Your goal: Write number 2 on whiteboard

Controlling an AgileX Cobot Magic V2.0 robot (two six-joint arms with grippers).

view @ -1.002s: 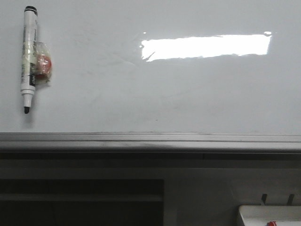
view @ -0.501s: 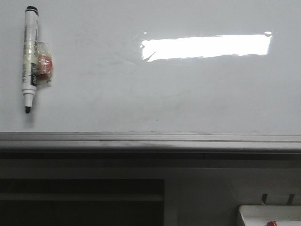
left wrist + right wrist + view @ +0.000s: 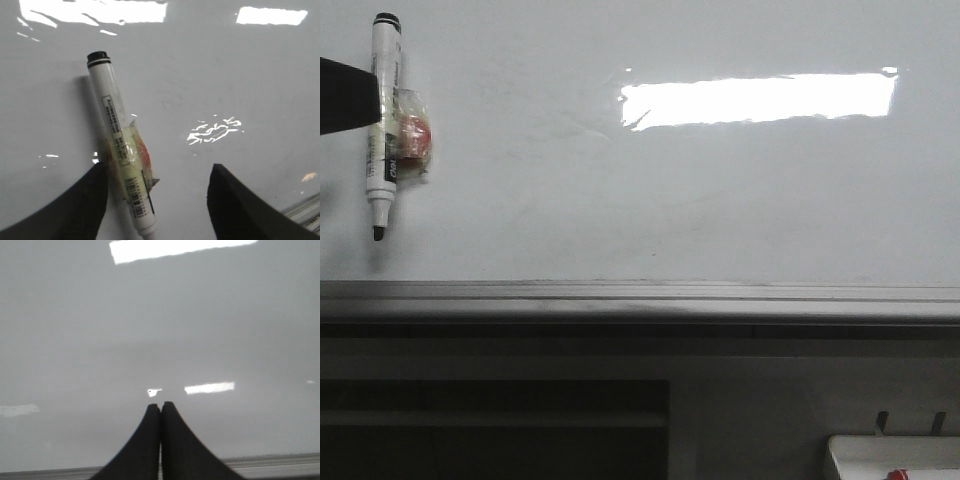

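The whiteboard (image 3: pixel 720 200) fills the front view, glossy, with a bright light reflection. No number 2 is in view on it. A white marker (image 3: pixel 382 110) with a black cap end sticks to the board at the far left, tip down, with a taped red bit (image 3: pixel 413 138) beside it. A dark finger (image 3: pixel 342 95) of my left gripper reaches in from the left edge and overlaps the marker's barrel. In the left wrist view the left gripper (image 3: pixel 159 170) is open around the marker (image 3: pixel 116 125), which lies close to one finger. My right gripper (image 3: pixel 160 406) is shut and empty over bare board.
A grey metal rail (image 3: pixel 640 298) runs along the board's bottom edge, with a dark shelf space below it. A small white tray (image 3: pixel 890 455) with a red bit shows at the bottom right corner.
A dark finger of my left gripper has come into the front view from the left edge, up to the marker. The marker has not moved.
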